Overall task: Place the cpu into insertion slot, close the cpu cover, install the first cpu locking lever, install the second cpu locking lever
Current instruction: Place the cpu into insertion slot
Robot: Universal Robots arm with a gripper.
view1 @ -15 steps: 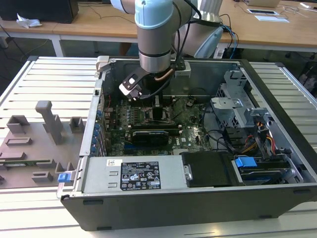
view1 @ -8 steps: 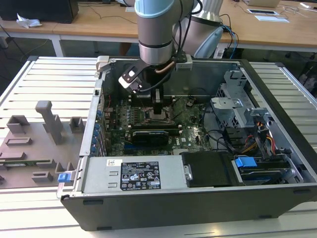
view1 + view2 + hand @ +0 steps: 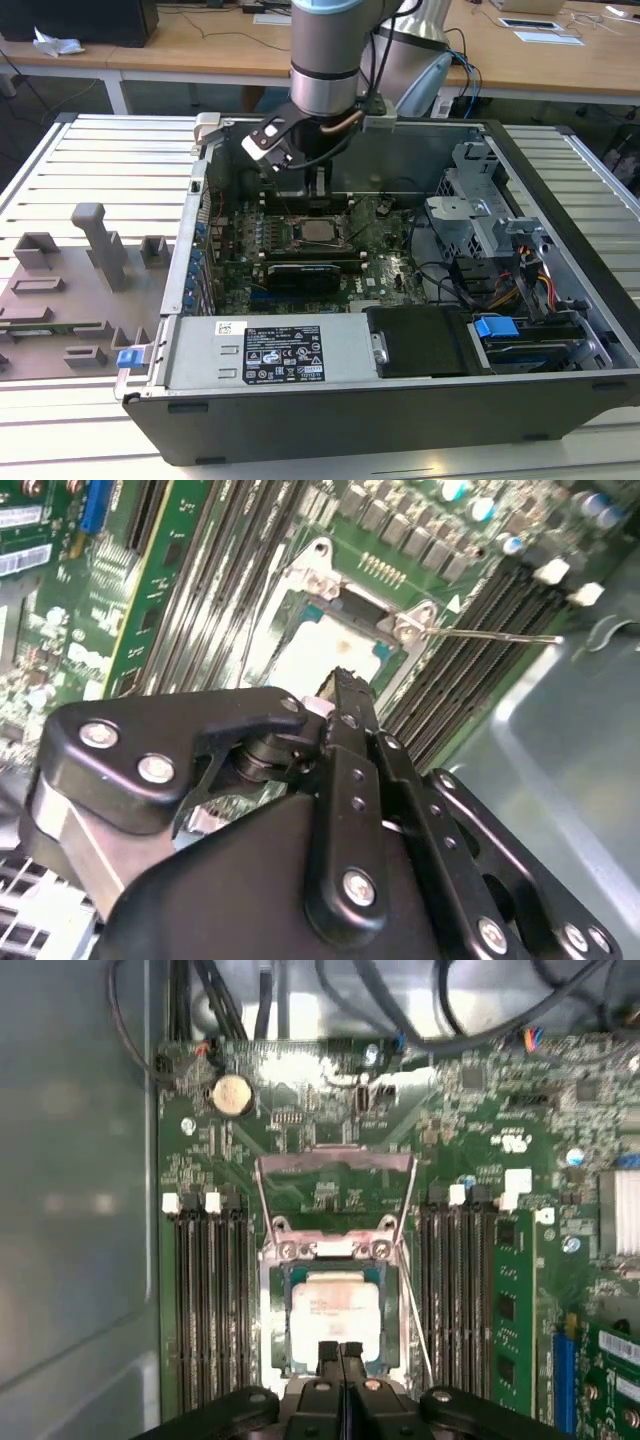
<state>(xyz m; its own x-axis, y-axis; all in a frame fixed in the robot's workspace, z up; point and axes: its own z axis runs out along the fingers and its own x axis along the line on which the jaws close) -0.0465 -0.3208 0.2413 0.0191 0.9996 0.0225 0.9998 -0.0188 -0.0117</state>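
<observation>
The gripper point(image 3: 318, 186) hangs inside the open computer case point(image 3: 560, 250), just above the insertion slot point(image 3: 296, 236) in the middle of the green motherboard point(image 3: 385, 270). In both wrist views its 2 black fingers are pressed together with nothing between them, and the tips point(image 3: 340, 1348) hover over the near edge of the cpu point(image 3: 335, 1308).

The cpu point(image 3: 318, 652) lies flat in the slot point(image 3: 268, 1320), its pale metal top facing up. There is some faint print on this top, but it cannot be read. The cpu cover point(image 3: 335, 1161) is not closed: the silver frame stands raised from its hinge on the side of the slot away from the fingers. A thin wire locking lever point(image 3: 418, 1325) runs along 1 side of the slot, and in the second wrist view it point(image 3: 500, 636) reaches out across the black memory slots point(image 3: 470, 670).

Memory slots point(image 3: 210, 1300) stand on both sides of the socket, and a round coin battery point(image 3: 232, 1093) sits further up the board.

In the exterior view a white and black label point(image 3: 285, 355) is stuck on the grey power supply box point(image 3: 200, 350); its writing is too small to read. A grey tray of fixtures point(image 3: 60, 300) lies at the exterior view's left
</observation>
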